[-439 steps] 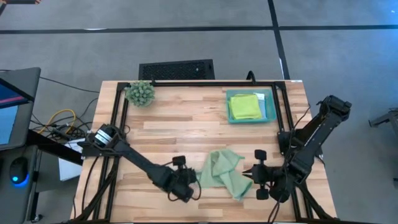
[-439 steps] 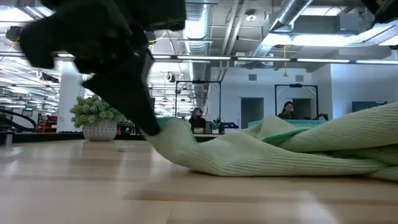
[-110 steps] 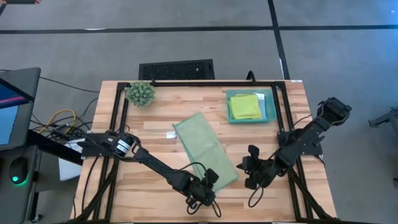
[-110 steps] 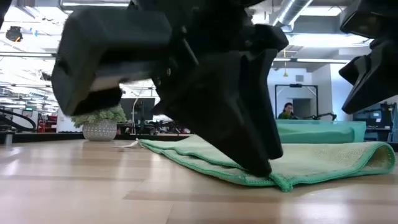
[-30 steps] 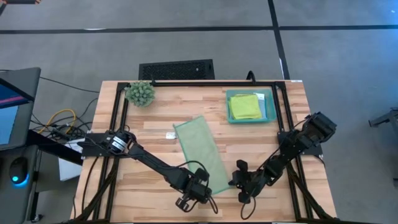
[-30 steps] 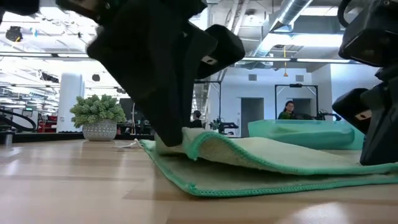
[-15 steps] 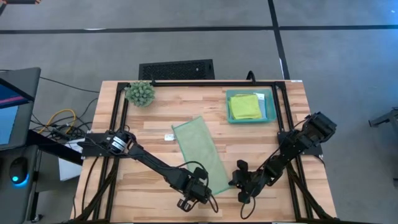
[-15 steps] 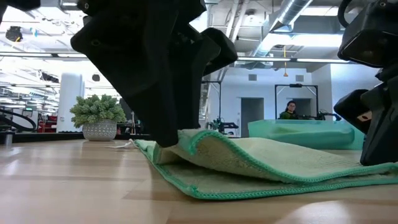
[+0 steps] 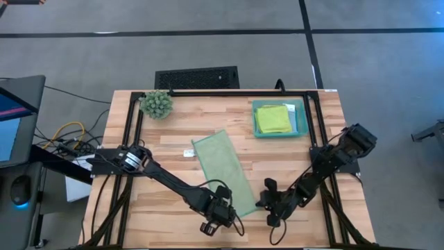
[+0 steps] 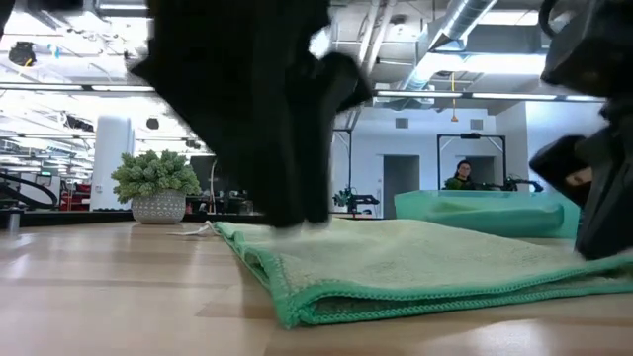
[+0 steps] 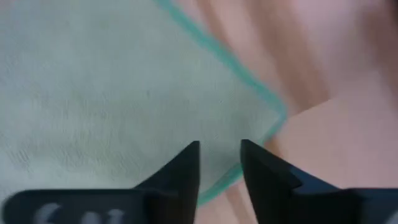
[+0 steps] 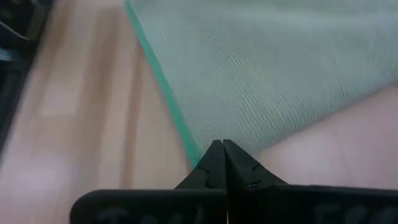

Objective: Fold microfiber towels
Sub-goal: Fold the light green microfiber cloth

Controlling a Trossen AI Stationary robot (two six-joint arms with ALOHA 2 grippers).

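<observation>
One long ribbed sage-green microfiber towel [image 9: 223, 172], teal-stitched edge, on plank table [image 9: 173, 139].

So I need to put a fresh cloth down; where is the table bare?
Bare wood lies between the plant and the tray, and left of the folded green towel. The front edge is crowded: both claws, left and right, flank the towel's near end.

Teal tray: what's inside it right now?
The teal tray holds a folded lime-green towel, and a sliver of lighter cloth shows at its edge. Anything stacked beneath the lime-green towel is covered and can't be seen.
</observation>
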